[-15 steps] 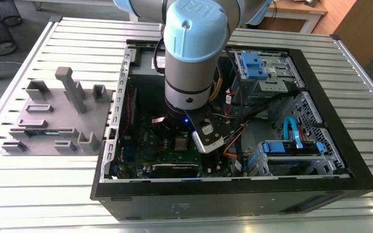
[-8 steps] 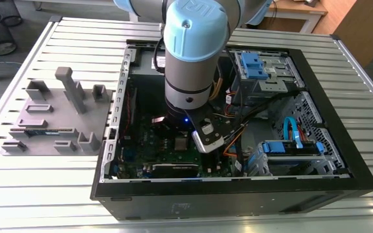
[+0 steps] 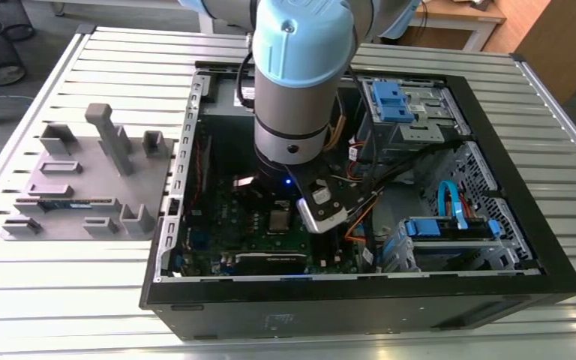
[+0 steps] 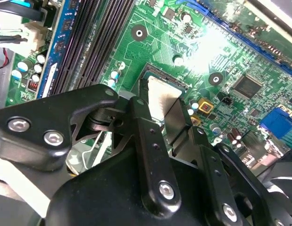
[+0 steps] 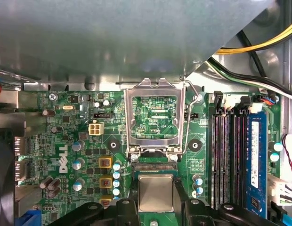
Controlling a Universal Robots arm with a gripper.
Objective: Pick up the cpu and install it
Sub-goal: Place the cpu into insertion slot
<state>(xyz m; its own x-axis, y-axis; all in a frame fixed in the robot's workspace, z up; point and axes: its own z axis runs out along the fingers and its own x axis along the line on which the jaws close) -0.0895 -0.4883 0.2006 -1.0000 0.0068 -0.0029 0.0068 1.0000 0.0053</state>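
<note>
The cpu (image 5: 156, 193) is a flat silver square lying level over the socket on the green motherboard (image 5: 66, 141) inside the open computer case. My gripper (image 5: 156, 188) stands over it, one black finger against each of two opposite edges, shut on it. In the second wrist view the cpu (image 4: 162, 92) shows between the fingers (image 4: 140, 110) of the gripper (image 4: 162, 110). In the exterior view the arm reaches down into the case and the cpu (image 3: 280, 220) shows just below the wrist.
The socket's metal load plate (image 5: 153, 117) is flipped open beside the cpu. Black memory slots (image 5: 226, 155) and a blue memory stick (image 5: 255, 160) run alongside. Cables (image 5: 259, 42) hang near the case wall. A grey fixture (image 3: 78, 180) lies on the table at the exterior view's left.
</note>
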